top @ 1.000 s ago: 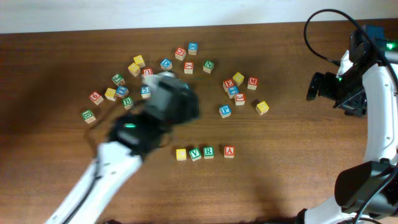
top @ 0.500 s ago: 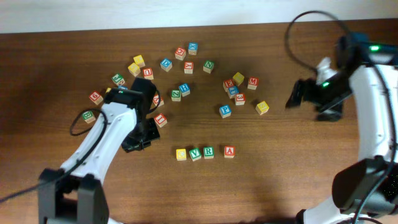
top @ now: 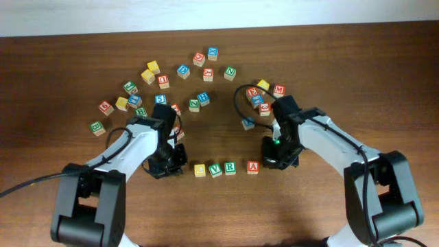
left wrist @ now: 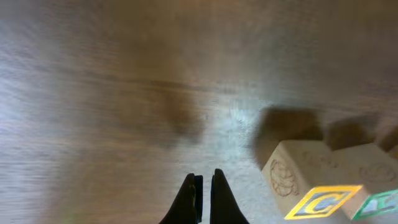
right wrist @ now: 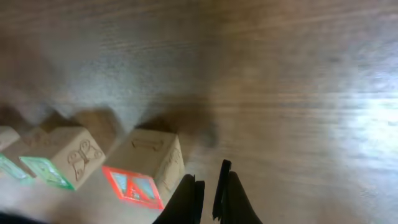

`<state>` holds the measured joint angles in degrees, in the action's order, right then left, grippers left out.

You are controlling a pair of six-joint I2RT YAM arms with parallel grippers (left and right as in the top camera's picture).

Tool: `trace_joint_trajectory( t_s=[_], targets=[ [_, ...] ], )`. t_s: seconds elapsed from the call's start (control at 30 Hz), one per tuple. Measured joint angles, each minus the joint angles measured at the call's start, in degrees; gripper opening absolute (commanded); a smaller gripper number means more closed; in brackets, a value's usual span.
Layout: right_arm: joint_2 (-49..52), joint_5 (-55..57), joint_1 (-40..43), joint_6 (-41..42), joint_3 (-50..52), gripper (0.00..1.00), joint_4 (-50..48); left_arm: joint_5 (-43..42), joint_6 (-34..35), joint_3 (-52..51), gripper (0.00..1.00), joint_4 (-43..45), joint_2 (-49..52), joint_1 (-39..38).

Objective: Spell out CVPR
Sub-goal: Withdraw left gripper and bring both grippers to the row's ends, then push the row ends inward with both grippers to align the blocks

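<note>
Both arms just came down | left gripper [top: 168, 165], pincer together, 9 o'clock of yellow wooden C cube [top: 199, 170] | right gripper [top: 280, 159], together, 3 o'clock of red wooden A cube [top: 253, 167] | CVPR seemingly unfinished

The dark brown wooden table [top: 55, 55] filled nearly the whole frame, its grain running left to right. A white strip [top: 206, 14] ran along the upper edge.

Row at 6 o'clock on the tabletop [top: 55, 55], yellow block [top: 199, 170] reading C; green block [top: 215, 169] V; next green block [top: 230, 167] R; red block [top: 253, 167] A, at the row's 3 o'clock end; other letters too small.
</note>
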<state>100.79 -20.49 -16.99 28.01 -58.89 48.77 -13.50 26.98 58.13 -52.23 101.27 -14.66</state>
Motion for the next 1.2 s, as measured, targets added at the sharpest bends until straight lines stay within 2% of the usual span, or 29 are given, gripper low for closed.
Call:
trace_joint_trajectory(
  t_s=[0.2,0.3,0.47,0.57,0.7,0.8,1.2],
  targets=[
    [0.1,0.0,-2.7,2.8,2.7,0.04,-5.0,-7.8,0.2,-0.1,0.0,4.0,4.1,-0.3],
    [0.2,-0.5,-5.6,3.6,2.8,0.04,-7.4,-9.5,0.2,-0.1,0.01,6.9,4.4,-3.7],
    [0.3,-0.7,-8.0,4.8,2.8,0.04,-9.9,-10.4,0.2,-0.1,0.03,7.9,4.5,-4.6],
    [0.3,-0.7,-8.4,-1.5,2.8,0.04,-10.1,-10.8,0.2,-0.1,0.04,9.2,4.5,-4.6],
    [0.3,-1.1,-8.4,-4.3,2.8,0.04,-10.0,-11.0,0.0,-0.1,0.04,10.1,4.5,-4.6],
    [0.3,-1.3,-9.2,-3.4,2.8,0.04,-9.7,-10.7,0.0,-0.1,0.0,10.2,4.5,-4.6],
    [0.3,-0.4,-10.1,-2.4,2.8,0.06,-11.3,-9.8,-2.2,0.0,0.0,7.2,4.5,-4.6]
  ],
)
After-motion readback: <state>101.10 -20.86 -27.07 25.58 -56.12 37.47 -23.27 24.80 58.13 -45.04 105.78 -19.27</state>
